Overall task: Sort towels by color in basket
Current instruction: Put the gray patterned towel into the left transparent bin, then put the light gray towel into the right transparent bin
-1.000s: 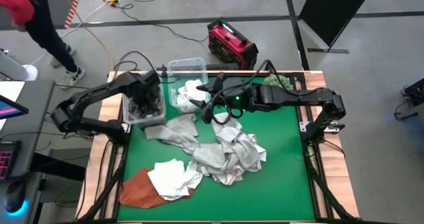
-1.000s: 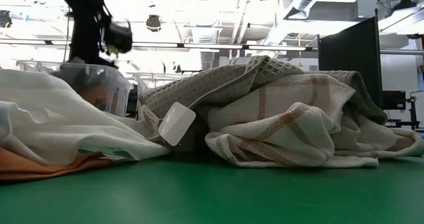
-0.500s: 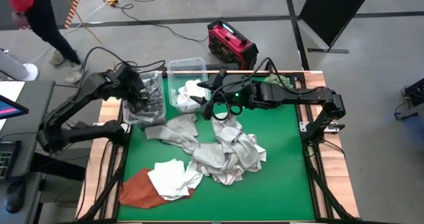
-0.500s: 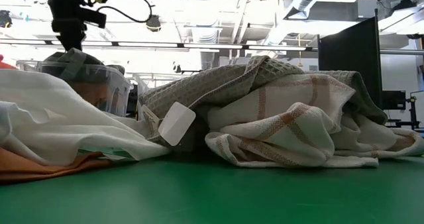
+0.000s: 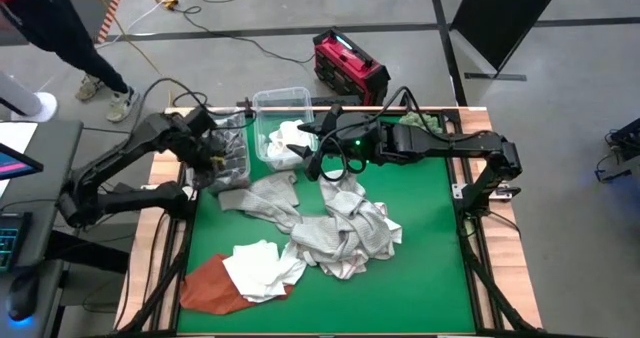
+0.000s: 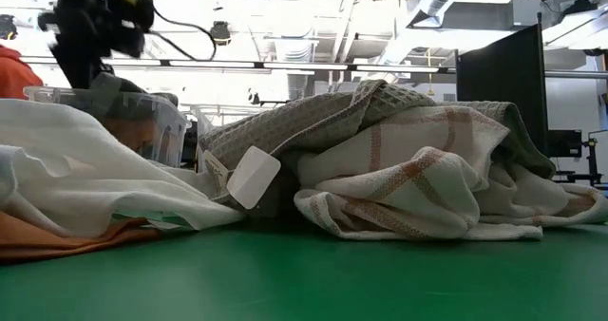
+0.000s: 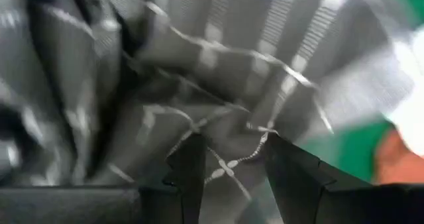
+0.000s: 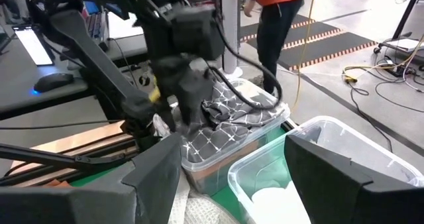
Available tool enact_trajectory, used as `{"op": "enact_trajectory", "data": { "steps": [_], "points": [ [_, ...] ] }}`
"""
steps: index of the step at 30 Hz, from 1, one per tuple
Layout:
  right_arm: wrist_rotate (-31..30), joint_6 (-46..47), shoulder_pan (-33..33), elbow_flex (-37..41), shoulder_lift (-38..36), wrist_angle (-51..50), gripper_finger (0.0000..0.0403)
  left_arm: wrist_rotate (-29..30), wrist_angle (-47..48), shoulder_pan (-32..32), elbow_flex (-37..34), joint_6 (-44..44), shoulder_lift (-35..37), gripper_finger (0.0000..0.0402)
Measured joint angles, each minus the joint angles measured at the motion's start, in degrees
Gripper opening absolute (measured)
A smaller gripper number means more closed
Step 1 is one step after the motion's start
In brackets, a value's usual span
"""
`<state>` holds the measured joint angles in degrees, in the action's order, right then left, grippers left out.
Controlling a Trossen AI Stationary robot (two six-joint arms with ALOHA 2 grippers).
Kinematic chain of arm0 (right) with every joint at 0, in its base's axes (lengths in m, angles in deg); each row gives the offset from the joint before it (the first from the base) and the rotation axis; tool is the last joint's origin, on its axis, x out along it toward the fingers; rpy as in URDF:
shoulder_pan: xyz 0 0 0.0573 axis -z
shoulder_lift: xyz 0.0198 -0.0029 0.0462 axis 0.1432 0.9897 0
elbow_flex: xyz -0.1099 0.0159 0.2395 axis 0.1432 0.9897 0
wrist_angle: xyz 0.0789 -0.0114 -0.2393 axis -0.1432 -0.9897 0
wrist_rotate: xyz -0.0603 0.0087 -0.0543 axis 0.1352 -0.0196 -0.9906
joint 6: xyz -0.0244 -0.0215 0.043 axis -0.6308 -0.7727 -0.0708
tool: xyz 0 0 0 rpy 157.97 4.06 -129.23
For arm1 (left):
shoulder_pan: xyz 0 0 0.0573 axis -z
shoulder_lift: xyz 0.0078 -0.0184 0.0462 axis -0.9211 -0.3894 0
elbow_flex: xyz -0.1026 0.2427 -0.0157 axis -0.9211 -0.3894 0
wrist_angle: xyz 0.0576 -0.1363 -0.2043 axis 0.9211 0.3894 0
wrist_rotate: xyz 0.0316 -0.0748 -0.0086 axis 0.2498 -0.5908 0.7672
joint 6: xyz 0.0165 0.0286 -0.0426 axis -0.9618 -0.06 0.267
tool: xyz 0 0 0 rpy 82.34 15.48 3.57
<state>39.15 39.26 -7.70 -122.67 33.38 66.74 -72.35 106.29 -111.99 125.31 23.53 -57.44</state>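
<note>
While draped in the left bin (image 5: 215, 163) at the table's far-left corner, dark towel (image 8: 228, 121) sits under left gripper (image 5: 205, 150), jaws parted just above the cloth, pinching nothing visible; right gripper (image 5: 300, 148) spread wide beside the white-towel bin (image 5: 280, 103).

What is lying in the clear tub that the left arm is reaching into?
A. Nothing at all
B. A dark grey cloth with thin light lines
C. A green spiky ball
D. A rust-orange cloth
B. In the right wrist view, the left gripper hangs over the clear tub, which holds a dark grey cloth with thin light lines; the left wrist view shows the same cloth up close.
</note>
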Motion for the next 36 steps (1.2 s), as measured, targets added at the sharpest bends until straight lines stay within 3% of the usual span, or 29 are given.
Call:
{"op": "enact_trajectory", "data": {
  "steps": [6,11,17,25,36],
  "points": [
    [0.0,0.1,-0.2,0.0,0.0,-0.3,0.0295,8.3,-17.7,0.0,-7.4,4.6,-2.2,0.0144],
    [0.0,0.2,-0.5,0.0,0.0,-0.5,0.0295,7.4,-25.8,0.0,-12.5,4.4,-4.3,0.0144],
    [0.1,-0.2,-0.8,0.0,0.0,-0.7,0.0295,5.7,-24.2,0.1,-11.0,2.5,-7.6,0.0144],
    [0.1,-0.5,-0.9,0.0,0.0,-0.5,0.0295,7.0,-11.6,1.7,-0.4,1.1,-7.9,0.0144],
    [0.1,0.0,-1.7,0.0,0.0,-0.6,0.0295,10.0,0.8,3.2,12.0,9.4,-5.9,0.0144]
  ]
}}
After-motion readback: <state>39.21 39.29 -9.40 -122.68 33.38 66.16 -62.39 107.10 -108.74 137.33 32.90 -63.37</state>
